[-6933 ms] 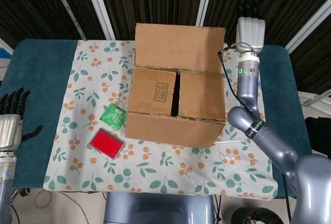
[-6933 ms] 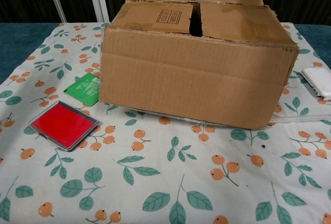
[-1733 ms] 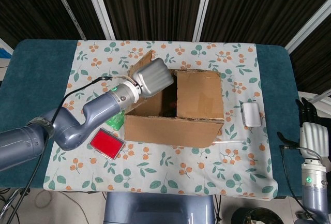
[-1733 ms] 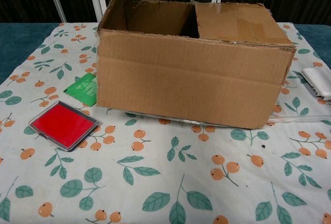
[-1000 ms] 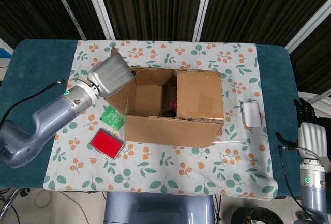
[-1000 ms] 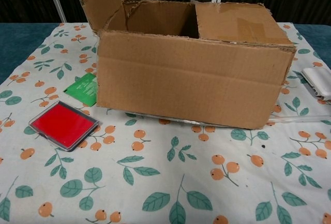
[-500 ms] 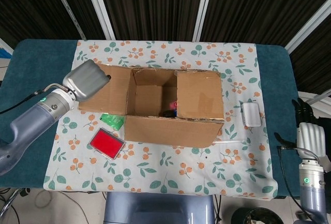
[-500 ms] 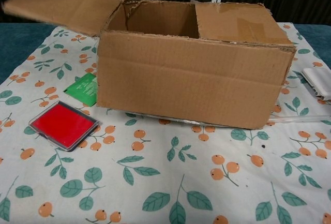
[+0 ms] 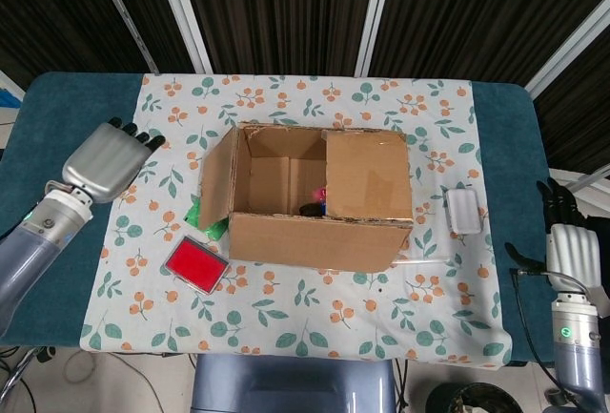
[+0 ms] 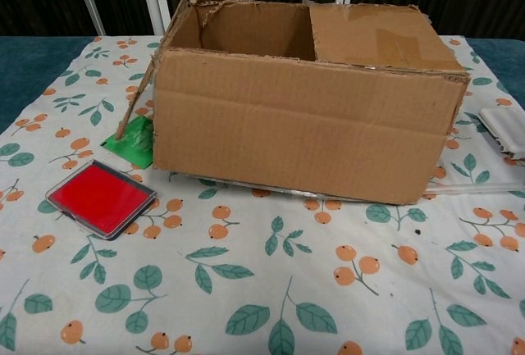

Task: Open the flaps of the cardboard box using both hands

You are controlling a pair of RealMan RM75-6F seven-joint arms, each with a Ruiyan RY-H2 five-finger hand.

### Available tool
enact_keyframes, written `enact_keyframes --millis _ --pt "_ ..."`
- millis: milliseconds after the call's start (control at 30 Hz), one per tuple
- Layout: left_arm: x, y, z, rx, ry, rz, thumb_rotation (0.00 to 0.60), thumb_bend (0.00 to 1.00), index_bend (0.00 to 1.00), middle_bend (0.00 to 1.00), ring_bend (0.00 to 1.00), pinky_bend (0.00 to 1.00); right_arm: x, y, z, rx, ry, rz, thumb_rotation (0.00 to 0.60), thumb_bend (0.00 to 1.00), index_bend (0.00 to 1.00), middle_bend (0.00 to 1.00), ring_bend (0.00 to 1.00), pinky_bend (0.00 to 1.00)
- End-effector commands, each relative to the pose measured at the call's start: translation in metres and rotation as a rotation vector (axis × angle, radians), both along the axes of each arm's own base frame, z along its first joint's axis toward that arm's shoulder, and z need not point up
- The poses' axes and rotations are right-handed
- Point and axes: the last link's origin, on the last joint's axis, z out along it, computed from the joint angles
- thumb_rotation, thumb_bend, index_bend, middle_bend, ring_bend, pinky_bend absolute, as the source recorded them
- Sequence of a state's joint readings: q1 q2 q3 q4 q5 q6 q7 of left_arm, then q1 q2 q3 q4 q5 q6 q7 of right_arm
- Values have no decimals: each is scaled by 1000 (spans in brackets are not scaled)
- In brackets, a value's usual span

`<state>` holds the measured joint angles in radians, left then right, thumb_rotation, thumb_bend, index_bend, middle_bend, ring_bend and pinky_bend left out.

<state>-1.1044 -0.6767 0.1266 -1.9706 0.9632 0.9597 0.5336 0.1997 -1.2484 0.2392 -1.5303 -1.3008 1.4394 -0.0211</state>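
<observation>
The cardboard box (image 9: 319, 232) (image 10: 303, 129) stands in the middle of the floral cloth. Its left flap (image 9: 215, 182) (image 10: 138, 97) hangs down outside the left wall. The right flap (image 9: 367, 176) (image 10: 373, 37) still lies flat over the right half of the opening. Small coloured items show inside on the box floor (image 9: 315, 202). My left hand (image 9: 103, 160) hovers to the left of the box, apart from it, fingers spread and holding nothing. My right hand (image 9: 569, 243) is off the table's right edge, fingers straight and holding nothing. Neither hand shows in the chest view.
A red flat case (image 9: 196, 264) (image 10: 100, 197) and a green packet (image 9: 197, 215) (image 10: 134, 142) lie left of the box. A white rectangular object (image 9: 463, 211) (image 10: 502, 129) sits to its right. A thin clear rod (image 9: 424, 261) lies by the box's front right corner.
My left hand let go of the left flap and drew away to the left. The flap dropped from level to hanging down beside the box. The right hand moved lower and out past the table's right edge.
</observation>
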Motion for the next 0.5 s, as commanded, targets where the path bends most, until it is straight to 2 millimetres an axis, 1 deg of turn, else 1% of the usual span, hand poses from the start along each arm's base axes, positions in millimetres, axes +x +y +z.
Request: enact_keyframes --millis 33,67,100,200,233,300,333,433,467,500 --pt "-45 -40 -11 124 -331 100 600 295 20 74 8 57 6 -3 3 14 26 19 600 247 0 0 0 228" --pt "-58 -49 -15 165 -391 116 600 273 7 46 0 43 10 -5 5 27 41 29 600 249 0 0 0 229" --pt "-66 -55 -18 190 -420 125 600 262 1 30 0 38 13 -8 6 37 54 37 600 253 0 0 0 229" --pt "-92 -70 -28 261 -467 147 600 257 0 19 0 35 26 -18 9 65 79 69 600 308 0 0 0 229" --pt "-104 -76 -32 293 -462 146 600 257 0 18 0 35 34 -23 11 79 92 91 600 319 0 0 0 229" --pt "-120 -83 -36 335 -443 145 600 257 0 10 0 35 47 -31 13 96 112 123 600 343 0 0 0 229" --pt "-131 -89 -40 360 -434 147 600 257 0 7 0 35 56 -38 13 109 123 148 600 350 0 0 0 229" --pt "-149 -98 -44 396 -428 152 600 254 0 2 0 35 77 -51 14 133 154 201 600 359 0 0 0 228" --pt "-157 -101 -46 408 -431 155 600 244 0 1 0 35 89 -59 13 147 175 229 600 359 0 0 0 228" --pt "-161 -103 -47 416 -437 159 600 228 0 0 0 35 95 -63 13 155 186 241 600 359 0 0 0 228"
